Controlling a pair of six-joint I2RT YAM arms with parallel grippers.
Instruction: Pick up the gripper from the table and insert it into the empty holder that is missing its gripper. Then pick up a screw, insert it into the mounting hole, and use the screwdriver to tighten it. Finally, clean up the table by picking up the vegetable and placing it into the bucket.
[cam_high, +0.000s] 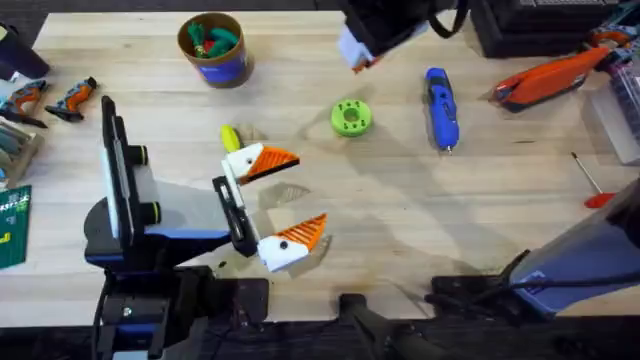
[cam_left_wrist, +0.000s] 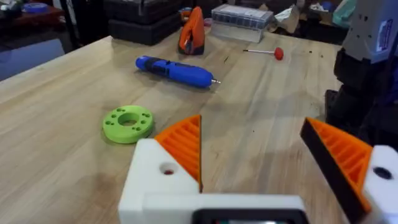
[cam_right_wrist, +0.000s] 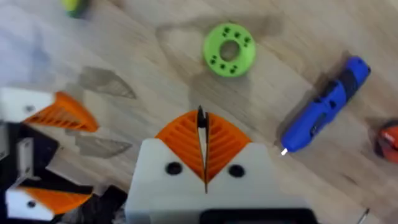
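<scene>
Judging from above, we are reading the vegetable (cam_high: 230, 136) just beyond the wide-open left gripper (cam_high: 287, 195), while the right gripper (cam_right_wrist: 203, 142), pressed shut on a small black screw, is hovering over the table.

Even, bright light on the table (cam_high: 420, 230) casts soft shadows (the overhead's upper edge blurs).

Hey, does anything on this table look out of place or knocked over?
Nothing spilled or broken. The small yellow-green toy vegetable lies loose on the wooden table, beside the left gripper, not in the blue-banded cardboard bucket.
</scene>
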